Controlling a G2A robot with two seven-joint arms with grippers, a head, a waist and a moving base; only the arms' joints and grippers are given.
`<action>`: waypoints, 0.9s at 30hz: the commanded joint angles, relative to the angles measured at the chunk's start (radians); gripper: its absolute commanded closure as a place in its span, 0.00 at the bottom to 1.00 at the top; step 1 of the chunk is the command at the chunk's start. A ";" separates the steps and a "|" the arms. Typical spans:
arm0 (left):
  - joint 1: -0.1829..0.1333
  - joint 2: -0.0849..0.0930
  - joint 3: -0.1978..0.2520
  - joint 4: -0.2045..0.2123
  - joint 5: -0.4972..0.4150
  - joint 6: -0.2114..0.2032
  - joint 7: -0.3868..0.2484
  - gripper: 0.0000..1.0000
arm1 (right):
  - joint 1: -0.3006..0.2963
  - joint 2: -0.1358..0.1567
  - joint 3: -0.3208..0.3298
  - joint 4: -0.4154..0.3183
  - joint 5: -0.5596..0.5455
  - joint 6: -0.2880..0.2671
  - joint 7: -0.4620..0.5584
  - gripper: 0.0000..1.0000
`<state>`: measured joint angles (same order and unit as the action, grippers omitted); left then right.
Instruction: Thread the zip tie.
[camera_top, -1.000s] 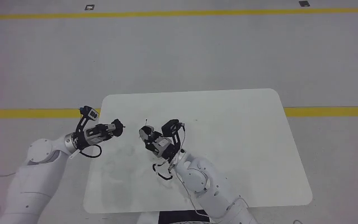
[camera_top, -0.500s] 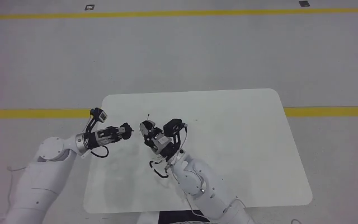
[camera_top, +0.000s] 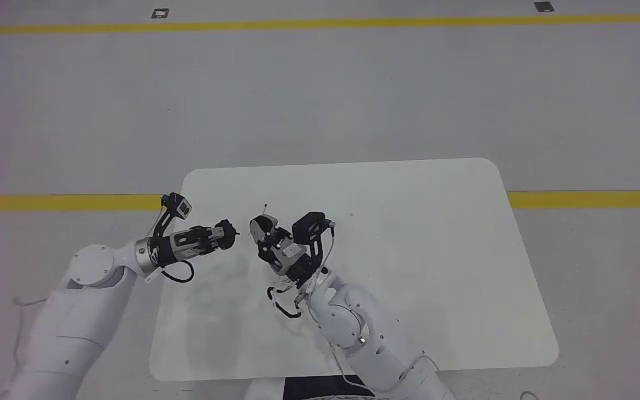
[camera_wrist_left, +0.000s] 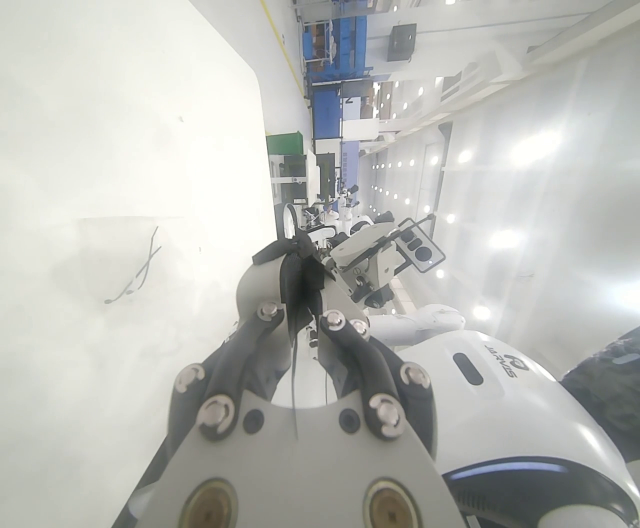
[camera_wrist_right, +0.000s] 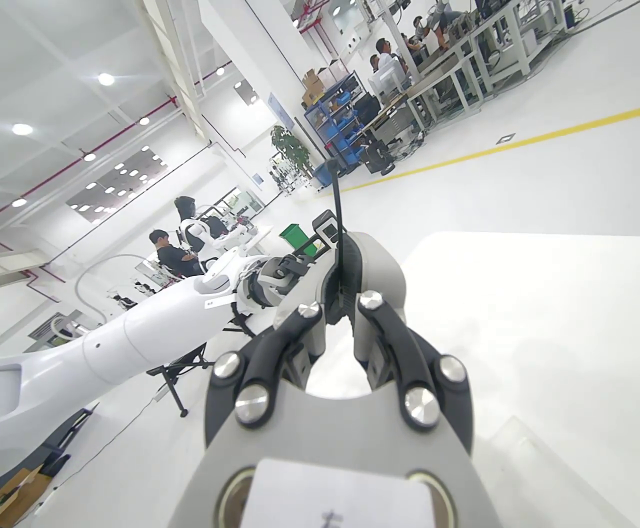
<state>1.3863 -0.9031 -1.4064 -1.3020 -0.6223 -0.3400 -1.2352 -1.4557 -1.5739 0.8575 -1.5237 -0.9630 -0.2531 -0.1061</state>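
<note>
Right end effector (camera_wrist_right: 341, 285) tight on zip tie (camera_wrist_right: 338, 210).

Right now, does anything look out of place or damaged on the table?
Nothing clearly stands out. The right gripper pinches a thin black plastic zip tie; the left gripper pinches a black strip. I cannot identify the thin curved marks on the white table.

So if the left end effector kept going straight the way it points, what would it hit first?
Probably the right end effector, facing it just ahead and gripping the zip tie; depth is unclear.
</note>
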 joint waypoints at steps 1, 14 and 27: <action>0.000 0.000 0.000 0.000 0.000 0.000 0.000 1.00 | 0.000 0.000 0.000 0.000 0.000 0.000 0.000 1.00; 0.000 0.000 0.000 0.000 0.000 0.000 0.000 1.00 | 0.016 -0.011 -0.039 0.068 -0.043 0.050 -0.143 1.00; 0.000 0.000 0.000 0.000 0.000 0.000 0.000 1.00 | 0.043 -0.020 -0.079 0.149 -0.084 0.014 -0.236 1.00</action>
<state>1.3863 -0.9031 -1.4064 -1.3020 -0.6223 -0.3400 -1.2352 -1.4128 -1.5936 0.7782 -1.3752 -1.0472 -0.2389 -0.3417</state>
